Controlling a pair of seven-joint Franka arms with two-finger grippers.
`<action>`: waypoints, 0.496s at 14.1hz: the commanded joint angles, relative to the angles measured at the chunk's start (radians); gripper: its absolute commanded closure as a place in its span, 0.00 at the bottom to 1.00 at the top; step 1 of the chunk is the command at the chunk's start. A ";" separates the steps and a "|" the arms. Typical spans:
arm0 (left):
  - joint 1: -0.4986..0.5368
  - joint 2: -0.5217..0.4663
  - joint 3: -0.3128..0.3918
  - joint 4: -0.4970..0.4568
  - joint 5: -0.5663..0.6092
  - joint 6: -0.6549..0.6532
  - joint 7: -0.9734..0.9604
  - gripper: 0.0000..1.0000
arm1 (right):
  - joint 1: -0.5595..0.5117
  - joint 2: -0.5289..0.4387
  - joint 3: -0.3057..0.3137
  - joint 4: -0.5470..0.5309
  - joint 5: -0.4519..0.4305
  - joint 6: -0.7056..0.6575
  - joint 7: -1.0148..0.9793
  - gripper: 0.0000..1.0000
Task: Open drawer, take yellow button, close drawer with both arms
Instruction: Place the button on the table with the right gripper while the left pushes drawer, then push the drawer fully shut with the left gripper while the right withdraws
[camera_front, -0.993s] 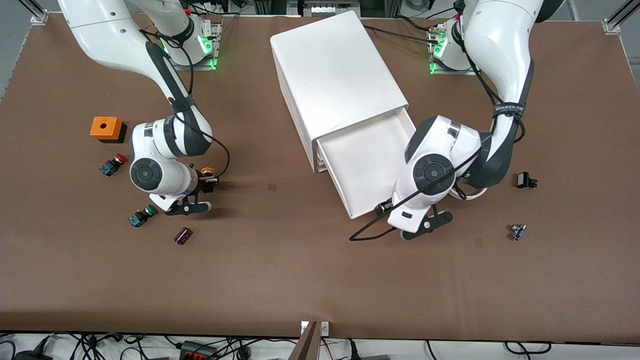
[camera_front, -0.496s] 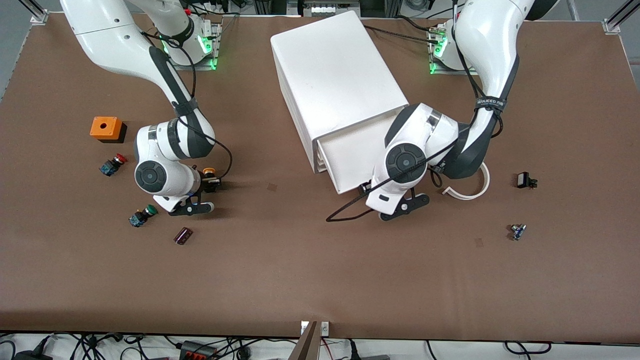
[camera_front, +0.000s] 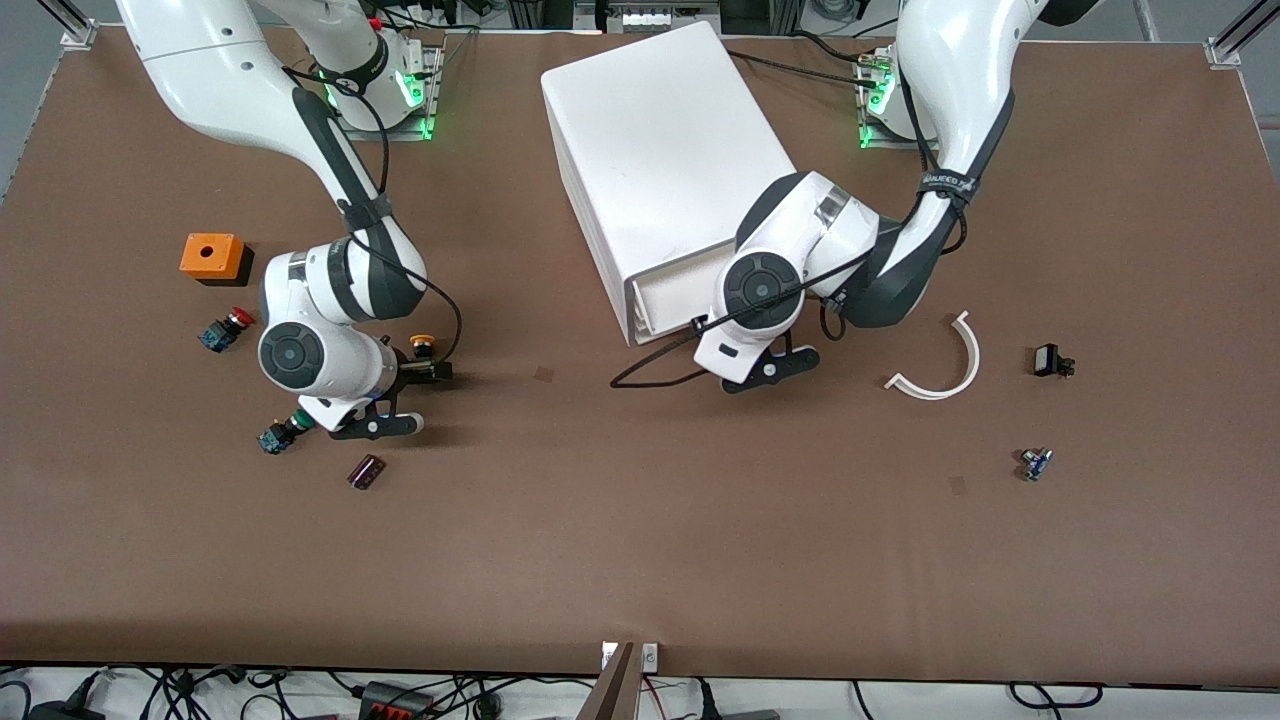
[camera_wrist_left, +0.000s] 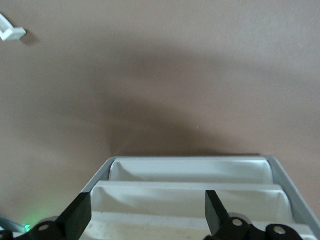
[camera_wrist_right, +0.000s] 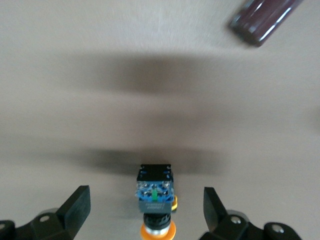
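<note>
The white cabinet (camera_front: 660, 140) stands at mid-table. Its uppermost drawer (camera_front: 672, 292) is pushed nearly in and only a short strip sticks out. My left arm's hand (camera_front: 762, 292) is over that drawer's front. My left gripper (camera_wrist_left: 147, 202) is open and empty, with the stacked drawer fronts (camera_wrist_left: 190, 197) between its fingers. The orange-capped button (camera_front: 421, 346) lies on the table toward the right arm's end. It also shows in the right wrist view (camera_wrist_right: 156, 197). My right gripper (camera_front: 428, 368) is open around it, its fingers (camera_wrist_right: 75, 205) well apart from it.
An orange box (camera_front: 212, 257), a red-capped button (camera_front: 226, 329), a green-capped button (camera_front: 283, 432) and a dark maroon piece (camera_front: 366, 471) lie around the right hand. A white curved strip (camera_front: 945, 365), a small black part (camera_front: 1052, 361) and a small blue part (camera_front: 1035, 463) lie toward the left arm's end.
My left arm has pushed the open drawer back into the cabinet almost all the way, uncovering the white curved strip. My right hand has shifted slightly; the button stays in about the same place.
</note>
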 joint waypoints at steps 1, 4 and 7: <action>0.013 -0.044 -0.031 -0.059 -0.043 -0.037 -0.015 0.00 | -0.005 -0.046 0.003 0.100 0.006 -0.149 0.049 0.00; 0.005 -0.046 -0.043 -0.068 -0.043 -0.047 -0.019 0.00 | -0.016 -0.124 -0.014 0.175 0.005 -0.298 0.070 0.00; 0.002 -0.044 -0.049 -0.071 -0.043 -0.047 -0.013 0.00 | -0.019 -0.235 -0.023 0.180 0.003 -0.334 0.081 0.00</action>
